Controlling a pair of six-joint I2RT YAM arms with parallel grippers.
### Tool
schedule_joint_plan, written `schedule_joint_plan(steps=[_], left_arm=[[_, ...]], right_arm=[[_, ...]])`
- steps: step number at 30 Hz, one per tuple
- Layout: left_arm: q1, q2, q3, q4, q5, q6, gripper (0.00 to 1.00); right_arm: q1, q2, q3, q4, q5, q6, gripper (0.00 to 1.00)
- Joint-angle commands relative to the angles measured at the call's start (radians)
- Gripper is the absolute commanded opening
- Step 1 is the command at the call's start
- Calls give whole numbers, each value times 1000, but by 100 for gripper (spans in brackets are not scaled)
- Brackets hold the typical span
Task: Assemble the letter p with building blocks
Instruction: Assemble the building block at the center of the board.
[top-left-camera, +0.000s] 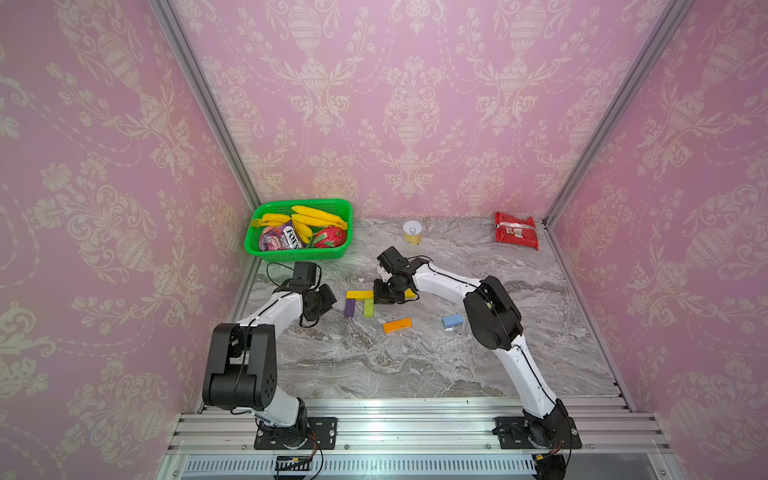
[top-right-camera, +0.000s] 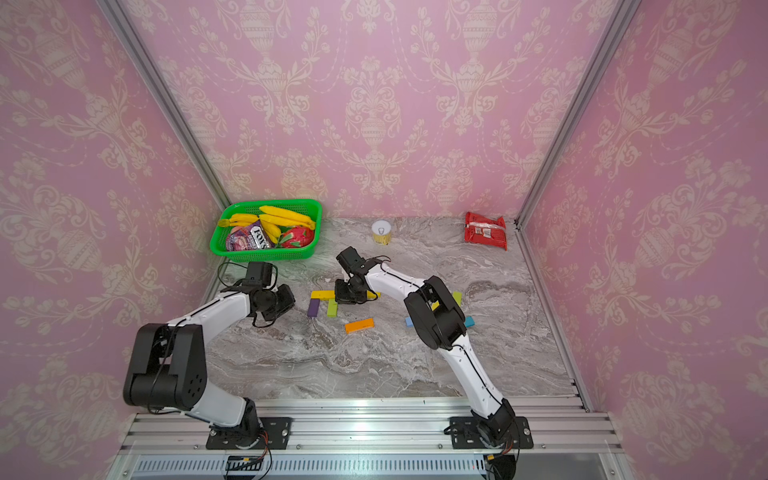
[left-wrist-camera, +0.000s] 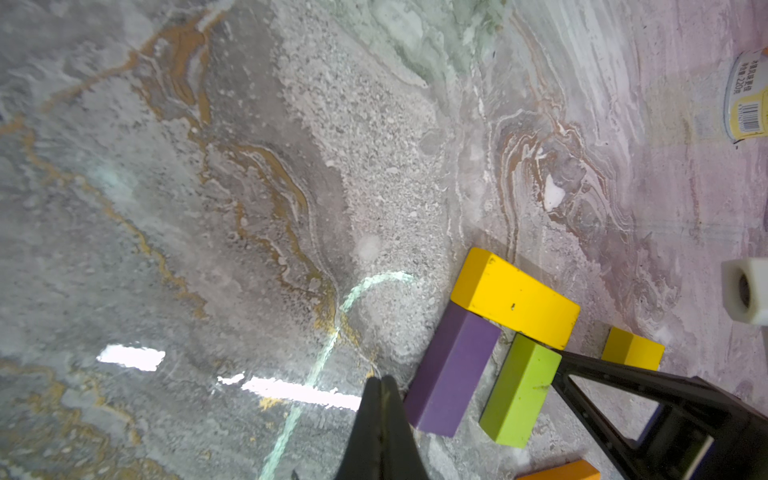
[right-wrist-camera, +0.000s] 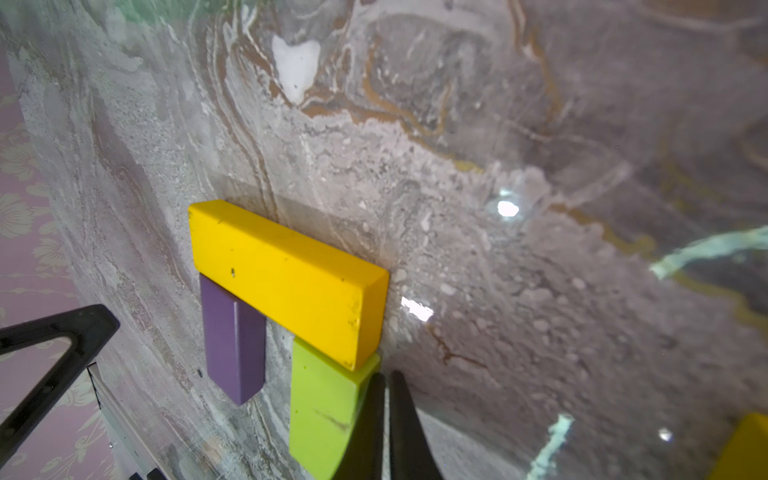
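Black right pincer was shut, empty, tip against lime green block.
Outward: yellow block capped it and purple block on marble surface; left pincer, shut and empty, stood near purple. Any nudge probably best slow, square.

On the marbled counter, a flat yellow bar lies crosswise; a purple bar and a lime green bar abut its near edge side by side; an orange bar lies nearer, rightward.
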Motion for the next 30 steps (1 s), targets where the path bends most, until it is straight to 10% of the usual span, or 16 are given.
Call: schedule_joint_plan(steps=[1, 19, 30], left_arm=[[8, 14, -9, 4, 13, 6, 0], [9, 18, -4, 8, 27, 3, 0], [10, -63, -7, 16, 41, -7, 21]], right_arm=[[1, 40, 1, -27, 12, 6, 9], [-1, -28, -59, 5, 63, -4, 10], [-10, -183, 6, -269, 335, -225, 66]])
